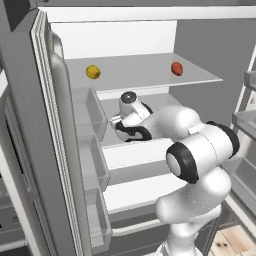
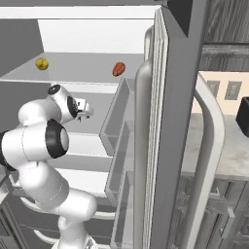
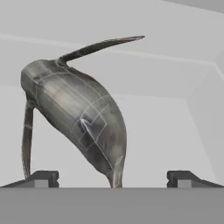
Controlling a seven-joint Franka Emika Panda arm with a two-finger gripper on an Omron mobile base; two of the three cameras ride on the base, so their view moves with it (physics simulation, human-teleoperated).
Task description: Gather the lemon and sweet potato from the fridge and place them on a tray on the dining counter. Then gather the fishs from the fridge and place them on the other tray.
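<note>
The fridge [image 1: 45,150] is seen with its doors swung open, and the white arm is reached into its middle shelf level. In the left base view the lemon [image 1: 93,72] is found at the upper left of the frame, on the upper shelf [image 1: 145,72], and the sweet potato [image 1: 177,68] is found on the same shelf toward the upper right, well apart from the lemon. In the right base view the lemon [image 2: 42,63] sits at the upper left and the sweet potato [image 2: 118,69] near the upper centre, close to the door bins [image 2: 119,121].

In the hand view a dark grey fish [image 3: 76,118] is seen across the left and centre of the frame, its side fins pointing toward the upper right and the lower left, against the pale inner wall of the fridge. The gripper [image 3: 113,177] is shown at the bottom of that frame with its jaws spread wide; nothing is held between them, and the fish lies just beyond the fingertips [image 3: 43,177].
</note>
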